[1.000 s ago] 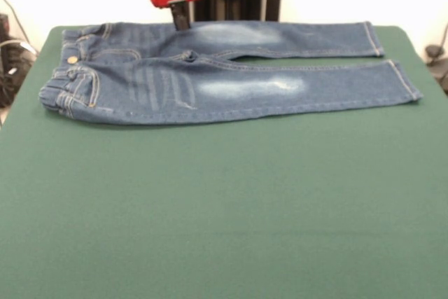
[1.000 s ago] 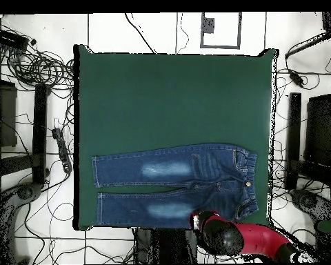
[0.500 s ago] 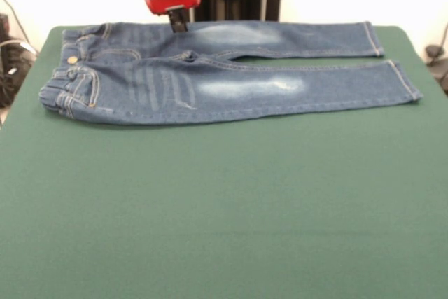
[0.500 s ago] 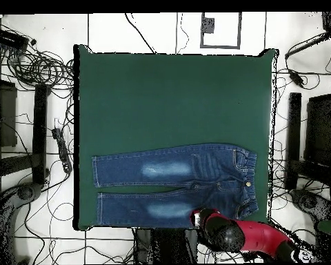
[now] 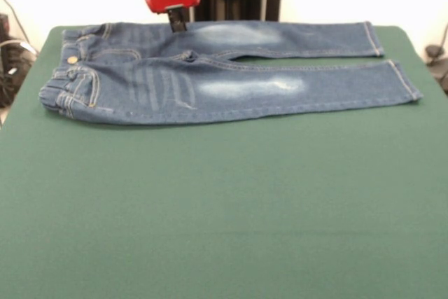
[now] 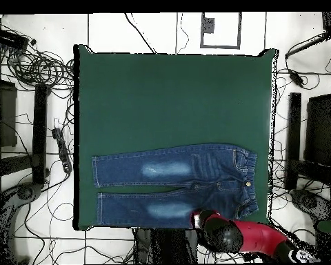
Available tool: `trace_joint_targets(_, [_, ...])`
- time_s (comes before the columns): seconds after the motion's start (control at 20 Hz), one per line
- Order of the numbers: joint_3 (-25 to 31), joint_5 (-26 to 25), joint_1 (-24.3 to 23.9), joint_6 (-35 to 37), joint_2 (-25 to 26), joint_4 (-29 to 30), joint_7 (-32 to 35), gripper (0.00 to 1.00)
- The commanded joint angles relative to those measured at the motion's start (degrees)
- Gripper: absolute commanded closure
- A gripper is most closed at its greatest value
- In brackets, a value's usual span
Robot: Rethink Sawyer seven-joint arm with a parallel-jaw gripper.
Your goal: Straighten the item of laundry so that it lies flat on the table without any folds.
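Observation:
The item of laundry (image 5: 210,82), a small pair of blue jeans with pale thigh patches, lies spread along the far side of the table (image 5: 224,208). Its waistband is at the left and both legs point right. The waistband's near corner looks a little bunched. My gripper (image 5: 178,24), under a red block, hangs just above the far leg's upper thigh by the table's far edge, holding nothing that I can see. From overhead, the jeans (image 6: 175,183) lie near the bottom edge of the table (image 6: 175,96), with the gripper (image 6: 196,219) at their lower edge.
Most of the green top in front of the jeans is bare felt. Tangled cables (image 6: 37,65) and dark equipment (image 6: 292,138) lie on the floor on both sides of the table.
Since a second ago the gripper has come down slightly and shifted a little left in the front view. The jeans have not moved.

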Motion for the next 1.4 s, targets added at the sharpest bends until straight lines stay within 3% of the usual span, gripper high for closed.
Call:
trace_joint_targets(0.05, [-7.61, -3.8, 7.38, -4.36, -2.12, -0.65, 9.28, 1.0])
trace_joint_targets(0.2, [-13.91, -7.0, 7.4, -12.23, -2.15, 4.09, 10.93, 1.0])
trace_joint_targets(0.4, [-21.25, -10.37, 5.18, -22.6, 1.76, 5.99, 10.81, 1.0])
trace_joint_targets(0.6, [-25.45, -9.05, 5.79, -29.18, 5.9, 5.9, 10.84, 1.0])
trace_joint_targets(0.8, [-22.32, -4.24, 8.29, -28.16, 3.13, 8.12, 11.9, 1.0])
trace_joint_targets(0.95, [-17.82, -0.25, 9.94, -23.26, -0.24, 8.45, 11.94, 1.0])
trace_joint_targets(1.05, [-15.94, 1.83, 11.27, -22.57, 0.14, 7.58, 12.03, 1.0])
trace_joint_targets(1.2, [-11.84, 3.07, 9.5, -21.98, 1.39, 6.97, 11.89, 1.0])
trace_joint_targets(1.4, [-7.14, 5.28, 5.9, -17.48, -1.03, 8.18, 10.7, 1.0])
